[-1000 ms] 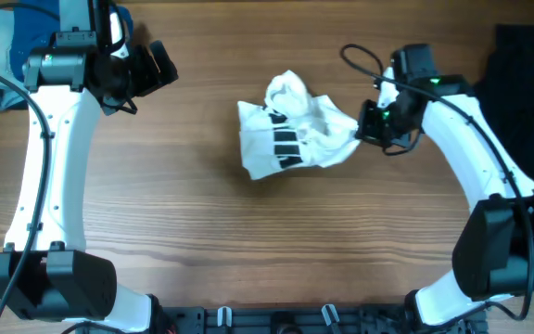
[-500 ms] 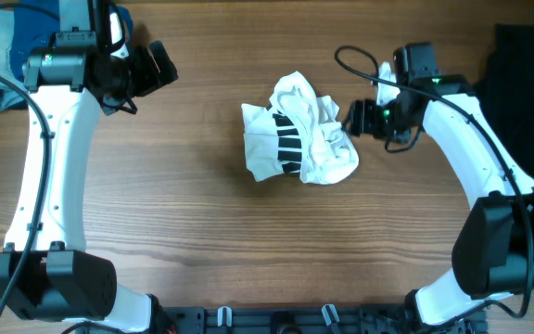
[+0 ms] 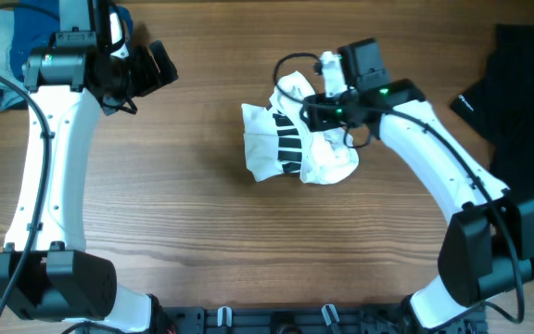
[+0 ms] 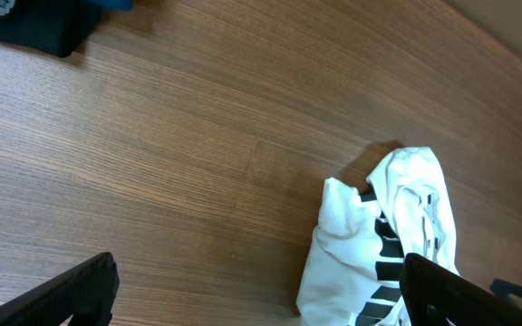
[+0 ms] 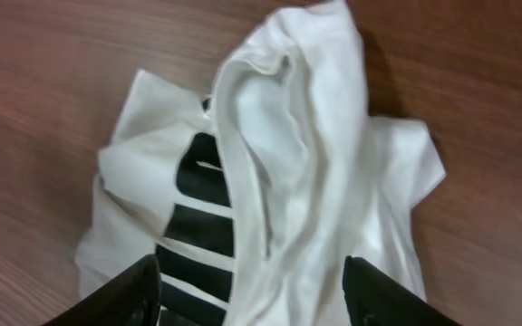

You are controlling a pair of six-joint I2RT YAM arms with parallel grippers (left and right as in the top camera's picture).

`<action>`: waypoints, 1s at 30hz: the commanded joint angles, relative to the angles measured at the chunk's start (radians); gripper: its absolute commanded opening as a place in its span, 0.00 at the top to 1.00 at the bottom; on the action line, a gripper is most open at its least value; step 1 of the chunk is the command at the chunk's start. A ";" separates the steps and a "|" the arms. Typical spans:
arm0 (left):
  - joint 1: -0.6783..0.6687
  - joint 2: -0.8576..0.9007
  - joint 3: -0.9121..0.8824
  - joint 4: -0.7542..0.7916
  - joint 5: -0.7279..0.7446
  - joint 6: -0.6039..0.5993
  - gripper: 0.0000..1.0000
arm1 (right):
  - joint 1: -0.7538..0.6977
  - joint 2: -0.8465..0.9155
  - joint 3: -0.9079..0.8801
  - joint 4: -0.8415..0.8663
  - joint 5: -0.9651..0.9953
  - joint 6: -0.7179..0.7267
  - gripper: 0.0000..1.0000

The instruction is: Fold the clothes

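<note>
White shirt (image 3: 297, 144) with black stripes lies crumpled in a heap near the middle of the desk (image 3: 202, 250), a little toward the far edge. One raised fold stands up at its far end and the striped print faces up on its left part. In the left wrist view the shirt (image 4: 397, 226) sits at the lower right, bunched, with bare wood all around it.

Right tool (image 3: 310, 105) hangs over the far right part of the heap, pointing toward the left arm's side. In its own view the right tool (image 5: 252, 276) has its fingers (image 5: 139, 290) spread wide, one at each side of the shirt (image 5: 288, 172), with the raised fold running between them. They clamp on nothing, and whether they touch the cloth I cannot tell.

Left tool (image 3: 160, 65) is well away at the far left of the desk. Its own view shows the left tool (image 4: 261, 290) with fingers wide apart above bare wood and nothing between them.

A black garment (image 3: 517, 83) with a small white logo (image 3: 464, 102) lies at the far right. A blue cloth (image 3: 3, 51) lies at the far left corner, partly under the left arm.
</note>
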State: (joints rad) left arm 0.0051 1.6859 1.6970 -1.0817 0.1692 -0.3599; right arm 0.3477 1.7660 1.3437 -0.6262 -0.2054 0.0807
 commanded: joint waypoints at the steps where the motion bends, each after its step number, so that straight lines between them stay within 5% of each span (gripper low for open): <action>1: 0.003 0.013 -0.010 0.000 -0.006 0.016 0.00 | 0.034 0.045 0.016 0.017 0.034 -0.018 0.40; 16: 0.003 0.013 -0.010 -0.001 -0.021 0.016 0.00 | 0.044 0.126 0.016 0.014 0.185 0.057 0.73; 25: 0.003 0.013 -0.010 0.000 -0.021 0.016 0.00 | 0.044 0.179 0.016 0.023 0.180 0.058 0.78; 30: 0.003 0.013 -0.010 0.000 -0.021 0.016 0.00 | 0.028 0.162 0.032 0.011 0.183 0.081 0.96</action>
State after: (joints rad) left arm 0.0051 1.6859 1.6970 -1.0817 0.1612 -0.3599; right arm 0.3920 1.9312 1.3453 -0.6037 -0.0433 0.1421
